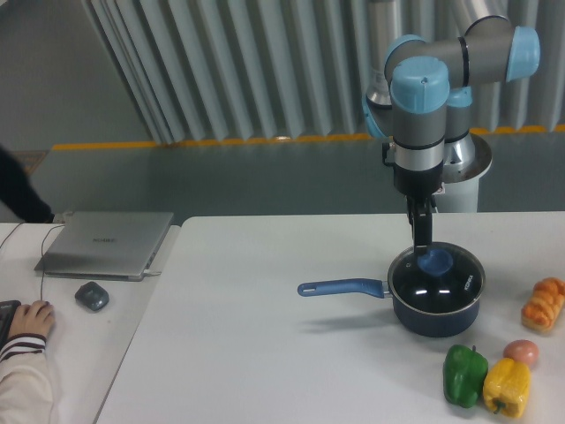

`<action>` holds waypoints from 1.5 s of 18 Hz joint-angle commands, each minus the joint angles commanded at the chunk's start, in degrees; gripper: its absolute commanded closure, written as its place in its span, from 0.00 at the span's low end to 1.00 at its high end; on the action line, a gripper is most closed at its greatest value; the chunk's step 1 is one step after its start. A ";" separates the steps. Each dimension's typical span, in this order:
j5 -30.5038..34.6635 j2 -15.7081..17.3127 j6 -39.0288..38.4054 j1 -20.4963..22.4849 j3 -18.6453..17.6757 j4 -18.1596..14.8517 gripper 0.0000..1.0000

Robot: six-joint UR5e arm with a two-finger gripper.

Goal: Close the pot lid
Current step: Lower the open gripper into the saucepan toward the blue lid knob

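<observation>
Grey corrugated wall panels and a grey floor with a yellow stripe fill the background on my feed. Items, largest first:

1. White rectangular table [265,353], taking up most of the foreground.
2. Grey-and-light-blue jointed robot arm [417,106] on a round metal pedestal behind the table's far right edge, wrist pointing straight down.
3. Closed silver laptop [106,243] on the adjoining white desk to the left, a cable running from it.
4. Small dark blue saucepan [437,309] on the right part of the table, its long blue straight handle pointing left. Hereafter: the pot.
5. Round clear glass lid with metal rim [439,269] and white lettering near its right edge, lying on the pot's rim so far as I can tell; its blue knob sits at centre.
6. Person's hand in a white sleeve [26,322] at the lower left edge, beside a dark grey mouse [92,296].
7. Green bell pepper [465,375] and yellow bell pepper [507,389], touching, in front of the pot.
8. Orange bread roll [544,305] at the right edge.
9. Reddish round fruit [522,352] just behind the yellow pepper.
10. Dark two-finger gripper [427,254], tips down at the knob; seen edge-on, so I cannot tell whether it clasps the knob or stands parted.
</observation>
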 joint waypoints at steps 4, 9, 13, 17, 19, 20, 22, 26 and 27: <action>1.94 -0.87 6.70 0.53 2.55 0.08 0.00; 2.03 -4.12 7.67 -0.26 3.61 0.61 0.00; 4.05 -5.45 7.15 -1.23 3.61 0.26 0.00; 3.88 -4.66 -5.65 -1.40 0.10 -0.27 0.00; 3.27 -3.35 -18.10 -1.23 -1.21 -0.44 0.00; 2.83 -3.08 -24.26 -1.23 -1.40 -0.44 0.00; 0.12 -3.16 -28.18 -1.05 -2.62 -0.62 0.00; -6.23 -2.20 -32.32 0.79 -3.51 0.17 0.00; -6.23 -2.20 -31.01 1.58 -2.64 0.17 0.00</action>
